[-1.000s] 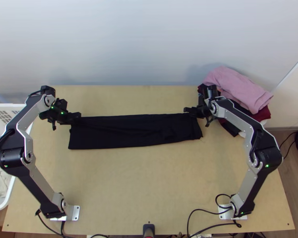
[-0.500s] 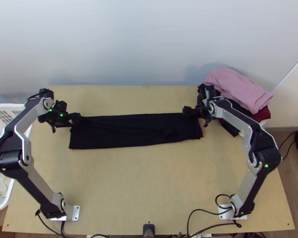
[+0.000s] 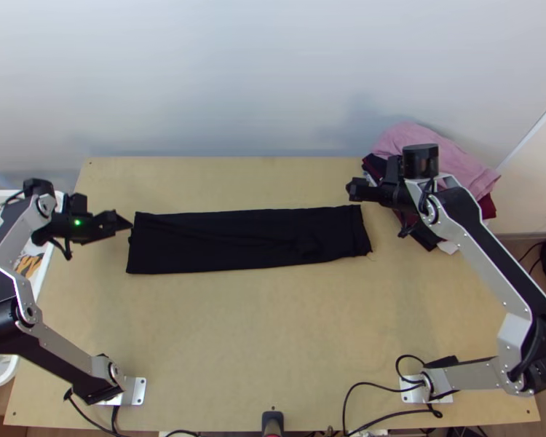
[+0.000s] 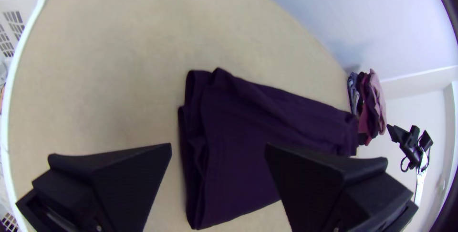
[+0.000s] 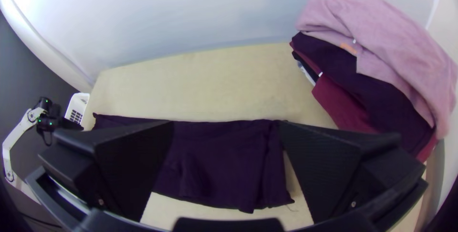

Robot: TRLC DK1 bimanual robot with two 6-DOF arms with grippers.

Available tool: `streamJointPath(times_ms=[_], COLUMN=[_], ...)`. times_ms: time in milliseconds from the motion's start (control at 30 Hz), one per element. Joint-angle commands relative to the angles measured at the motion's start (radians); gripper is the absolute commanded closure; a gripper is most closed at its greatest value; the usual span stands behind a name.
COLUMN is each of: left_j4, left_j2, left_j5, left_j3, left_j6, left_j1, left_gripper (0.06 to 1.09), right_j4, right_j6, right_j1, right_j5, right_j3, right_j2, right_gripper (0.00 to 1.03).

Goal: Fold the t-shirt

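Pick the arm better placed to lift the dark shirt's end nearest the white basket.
Left, I'd judge: its open hand hovers by that end of the shirt, while the right hand is over by the opposite end, near the clothes pile.

No text, label, brand, number or sign can be read.
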Motion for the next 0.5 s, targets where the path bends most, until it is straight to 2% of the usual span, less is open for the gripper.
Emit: streamJointPath(times_ms=[0,100,300,467], left_j4=[-0.003,-0.003,0.031,0.062], left_j2=[-0.019,-0.01,0.019,0.052], left_j5=[0.024,0.032,0.032,0.032], left_j3=[-0.069,-0.094,-0.128,-0.128], left_j6=[0.047,0.074,0.099,0.091], left_j1=[0.012,0.023,0.031,0.031], left_gripper=[0.15,0.15,0.15,0.15], right_j4=[-0.042,-0.08,-0.129,-0.154], right_j6=[0.027,0.052,0.158,0.199], right_j1=[0.0,-0.011,-0.08,-0.1], right_j5=[-0.003,-0.063,-0.271,-0.328], right_j3=[-0.008,0.004,0.038,0.078], right_j2=[-0.038,-0.062,-0.075,-0.082], right_gripper=[0.04,0.04,0.04,0.04])
